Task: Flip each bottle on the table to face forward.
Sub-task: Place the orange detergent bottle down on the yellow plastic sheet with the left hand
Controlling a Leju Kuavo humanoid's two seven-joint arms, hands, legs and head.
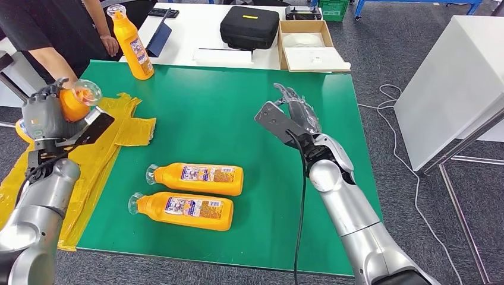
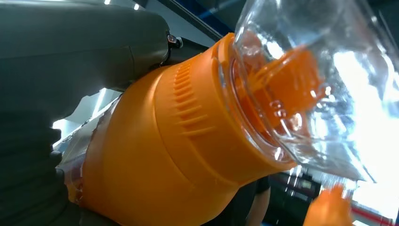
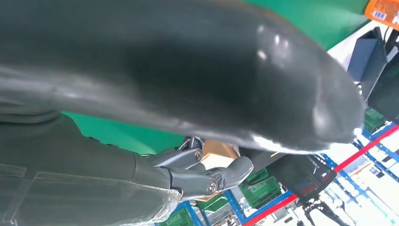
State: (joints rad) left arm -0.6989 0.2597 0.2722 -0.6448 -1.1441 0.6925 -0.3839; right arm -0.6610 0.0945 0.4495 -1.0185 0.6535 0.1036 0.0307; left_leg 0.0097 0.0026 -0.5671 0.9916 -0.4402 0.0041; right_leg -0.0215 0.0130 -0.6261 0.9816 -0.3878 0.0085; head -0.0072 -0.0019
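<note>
orange bottle (image 1: pixel 74 101) sits in the left hand (image 1: pixel 44 116), fingers wrapped round its body, lifted off the table at the left edge above the yellow bag (image 1: pixel 101 154). left wrist view shows the same bottle close up: ribbed orange shoulder, clear cap (image 2: pixel 310 80) over an orange nozzle.

right hand (image 1: pixel 294 113) hovers over the green mat (image 1: pixel 238 107) mid-right, fingers spread, holding nothing. right wrist view agrees, fingers loose with a gap between them.

task state, my read:
- upright bottle (image 1: pixel 134 44) stands at the mat's far left corner, label visible, near a person's hand (image 1: pixel 110 44). looks done.
- upper flat bottle (image 1: pixel 199 179) and lower flat bottle (image 1: pixel 184 211) lie side by side on the mat near the front, caps pointing left, labels up. whether that counts as facing forward i can't say from this; if standing up is the goal, both are left to do.
- held bottle is mid-step, not yet placed.

so roughly one done, one in hand, two possibly pending.

labels: white and blue panel with a red strip on each bottle, print too small to read, no brand legible. embossed marks on the nozzle in the left wrist view, unreadable.
</note>
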